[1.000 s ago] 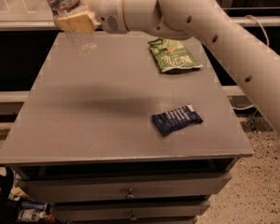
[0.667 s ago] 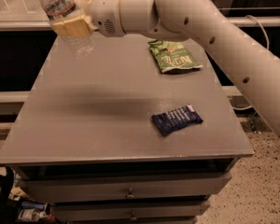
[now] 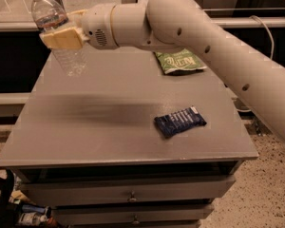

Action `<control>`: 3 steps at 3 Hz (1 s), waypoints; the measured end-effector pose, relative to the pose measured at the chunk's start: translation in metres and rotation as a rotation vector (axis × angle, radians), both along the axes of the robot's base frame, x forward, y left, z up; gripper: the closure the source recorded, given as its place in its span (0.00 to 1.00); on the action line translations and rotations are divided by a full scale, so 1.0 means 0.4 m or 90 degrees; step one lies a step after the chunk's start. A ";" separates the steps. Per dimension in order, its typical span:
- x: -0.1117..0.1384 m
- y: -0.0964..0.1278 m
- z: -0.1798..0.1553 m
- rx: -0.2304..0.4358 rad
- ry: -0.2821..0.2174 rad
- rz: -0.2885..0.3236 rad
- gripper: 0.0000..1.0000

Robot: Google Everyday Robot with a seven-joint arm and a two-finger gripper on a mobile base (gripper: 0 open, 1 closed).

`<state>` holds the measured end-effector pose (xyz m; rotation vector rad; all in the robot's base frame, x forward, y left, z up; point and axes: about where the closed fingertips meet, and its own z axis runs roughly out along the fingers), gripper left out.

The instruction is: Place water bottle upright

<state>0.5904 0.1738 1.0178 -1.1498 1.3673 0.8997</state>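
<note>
The water bottle [image 3: 57, 32] is a clear ribbed plastic bottle with a white cap at top and a pale label with red marks near its shoulder. It is held nearly upright, tilted slightly, above the far left corner of the grey table [image 3: 109, 127]. My gripper [image 3: 61, 36] is shut on the bottle's middle, its pale yellow fingers [image 3: 61, 39] wrapped across it. The bottle's base hangs clearly above the tabletop; it does not touch.
A green snack bag [image 3: 179, 61] lies at the table's far right. A dark blue snack packet [image 3: 180, 120] lies right of centre, nearer the front. My white arm [image 3: 204, 51] spans the far right of the table. Drawers are below the tabletop.
The gripper has moved left and lower with the bottle in it. The bottle now stands more upright with its cap on top.
</note>
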 end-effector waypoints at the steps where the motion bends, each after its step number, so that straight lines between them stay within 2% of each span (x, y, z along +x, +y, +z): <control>1: -0.011 0.029 -0.017 0.030 0.038 -0.001 1.00; 3: -0.040 0.077 -0.050 0.043 0.074 0.003 1.00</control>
